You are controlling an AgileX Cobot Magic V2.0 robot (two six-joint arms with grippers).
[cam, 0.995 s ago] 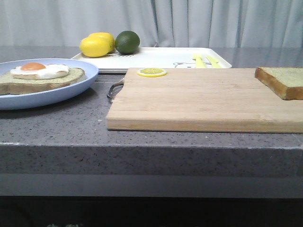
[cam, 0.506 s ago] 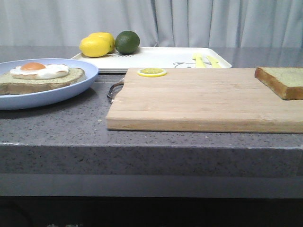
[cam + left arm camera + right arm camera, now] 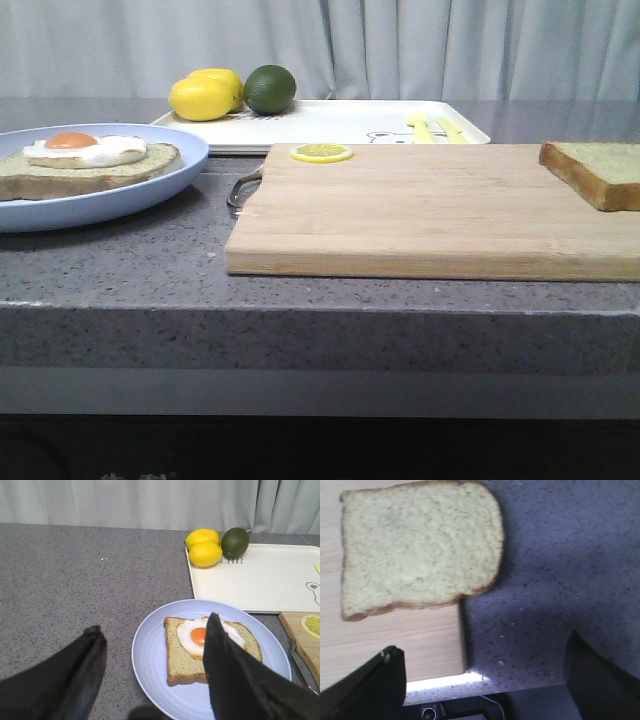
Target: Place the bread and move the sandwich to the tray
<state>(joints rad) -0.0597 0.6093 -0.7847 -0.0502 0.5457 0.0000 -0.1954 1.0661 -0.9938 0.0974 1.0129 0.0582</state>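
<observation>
Nothing on the counter has moved over the last second from the front view: same layout, maybe a hair of camera shift, no arm showing there. So I read this as pre-grasp, task not started.

My right gripper is spread wide and empty, hanging above the bread. The slice sits ahead of the fingertips, slightly toward the finger on the board side, lying flat at the corner of the cutting board with one crust edge overhanging the counter. I'd need to push forward and down to straddle it.

My left gripper is partly open and empty. The sandwich, an open slice with the fried egg on top, lies on the blue plate just under and beyond one finger, which covers part of the egg. The tray is farther out past the plate, well apart from the fingers, with two lemons and a lime at its far left corner. A lemon slice rests on the board edge beside the plate.

Writing: small grey letters on the tray by the lime, looks like "CHR", partly hidden, not sure. There's a cartoon face print at the tray edge and yellow marks. No brand readable.

Next, my guess: right arm takes the bread first.
</observation>
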